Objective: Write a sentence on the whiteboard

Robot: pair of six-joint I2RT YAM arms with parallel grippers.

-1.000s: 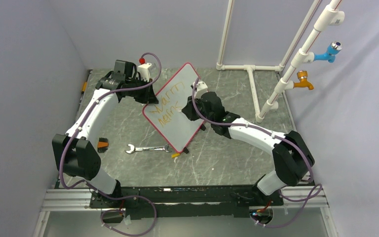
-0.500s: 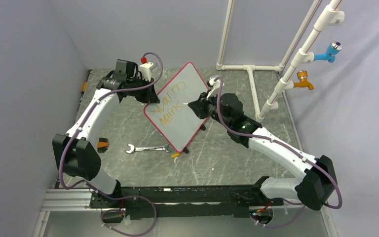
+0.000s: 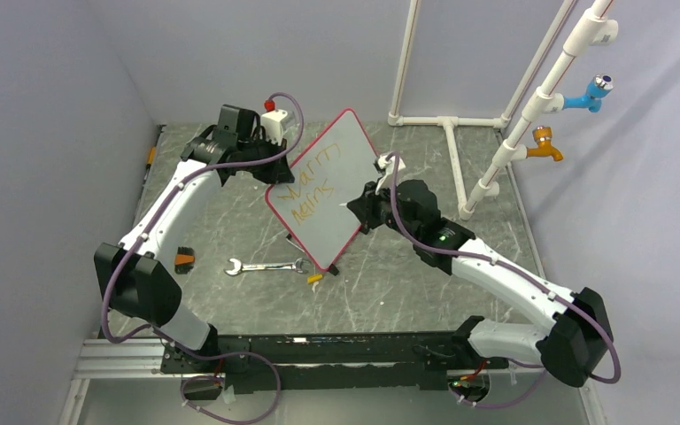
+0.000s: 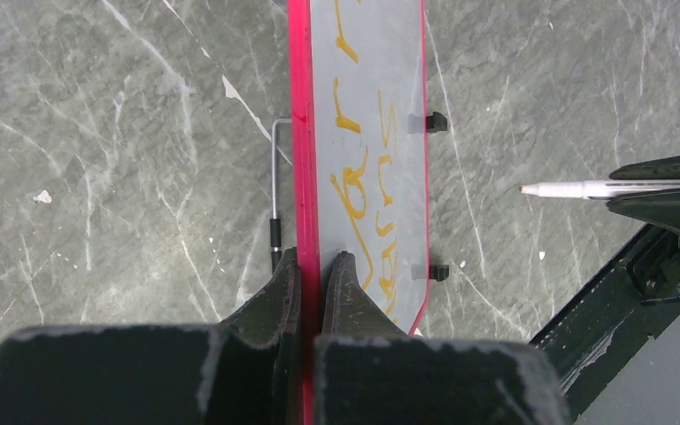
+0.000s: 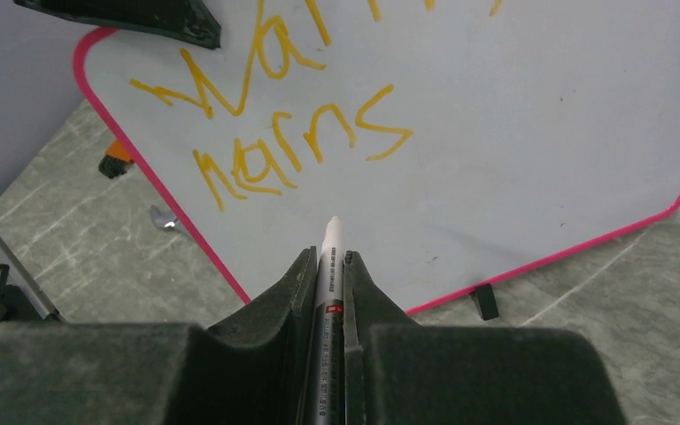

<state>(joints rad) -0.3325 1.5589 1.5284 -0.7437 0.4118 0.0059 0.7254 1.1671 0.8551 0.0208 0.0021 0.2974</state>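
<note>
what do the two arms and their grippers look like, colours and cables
The left arm and right arm have white links, bulky black joints and a purple cable running along each. A green light shows on the right one. The left gripper and right gripper are matte black, with tapered, scuffed fingers.

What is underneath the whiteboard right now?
The marbled table, and a wrench with one end reaching the near edge of the whiteboard, beside a small yellow piece. The tilted board covers whatever else lies beneath it.
</note>
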